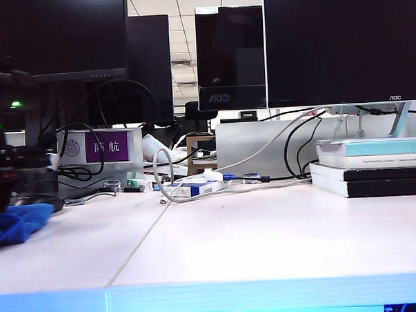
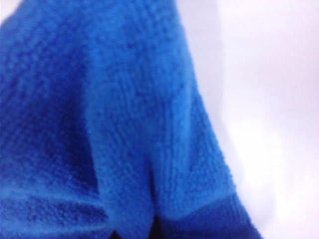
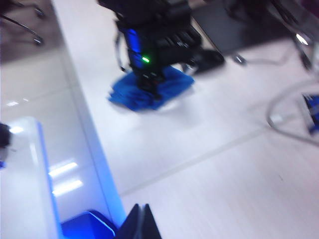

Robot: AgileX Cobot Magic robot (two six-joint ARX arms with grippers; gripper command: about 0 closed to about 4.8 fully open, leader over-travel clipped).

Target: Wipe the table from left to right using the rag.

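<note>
1. Left gripper [image 3: 148, 83]: black, two-fingered, at the far left end of the wide white matte table [image 1: 267, 243]; jaws not visible in its own wrist view, which is filled by cloth. Judged clamped tight on the rag; the right wrist view shows it planted on the cloth.
2. Soft bright-blue fuzzy rag [image 1: 18, 225]: rumpled, directly under the left gripper, flat on the table's left panel, spreading slightly to each side of the tool.
3. Direction of coming move: the unwiped surface lies rightward of the left gripper, across the thin panel seam [image 1: 139, 245].
4. Open room: bare white top along the front; pale front edge [image 1: 269, 295] near the rag's path.
5. Obstacles: grey looped cable [image 1: 169, 192] and stacked books [image 1: 374, 166], both behind the wipe lane, well apart from the rag.
6. Right gripper [image 3: 142, 221]: dark fingers together, holding nothing, hovering well apart to the right; farther from the rag than the left.
</note>
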